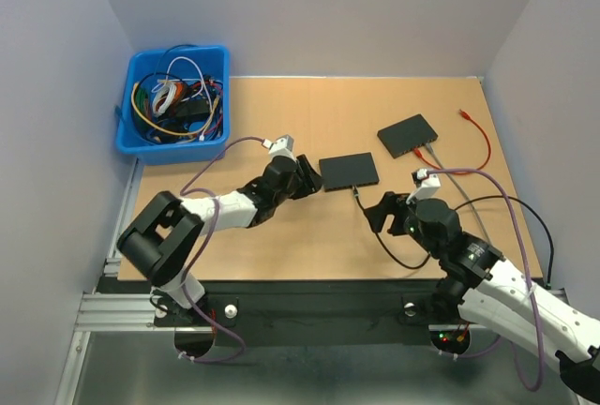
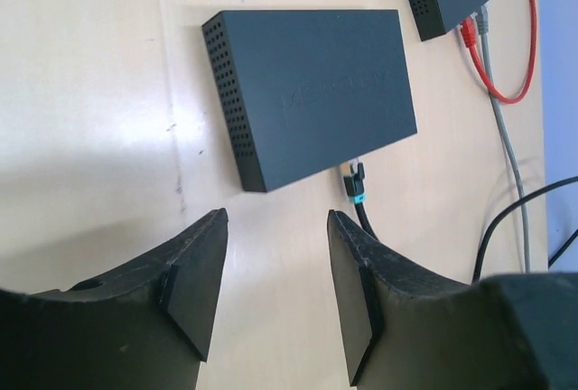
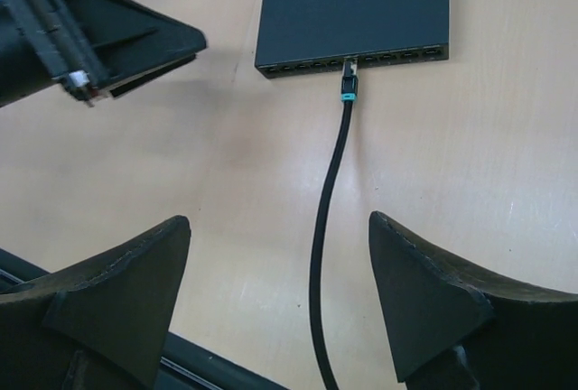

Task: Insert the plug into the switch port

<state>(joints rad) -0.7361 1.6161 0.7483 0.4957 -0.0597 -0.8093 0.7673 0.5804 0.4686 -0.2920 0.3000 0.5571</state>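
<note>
A black switch (image 1: 349, 172) lies flat mid-table. It also shows in the left wrist view (image 2: 312, 92) and the right wrist view (image 3: 357, 11). A black cable (image 3: 327, 200) ends in a plug with a teal band (image 3: 348, 90), whose tip sits in a port on the switch's near edge; the plug also shows in the left wrist view (image 2: 352, 182). My left gripper (image 1: 309, 176) is open and empty just left of the switch. My right gripper (image 1: 377, 210) is open and empty, below the switch, with the cable lying on the table beneath it.
A second black switch (image 1: 408, 135) lies at the back right with a red cable (image 1: 478, 138) and a grey cable (image 1: 450, 169) plugged in. A blue bin (image 1: 174, 103) of tangled cables stands at the back left.
</note>
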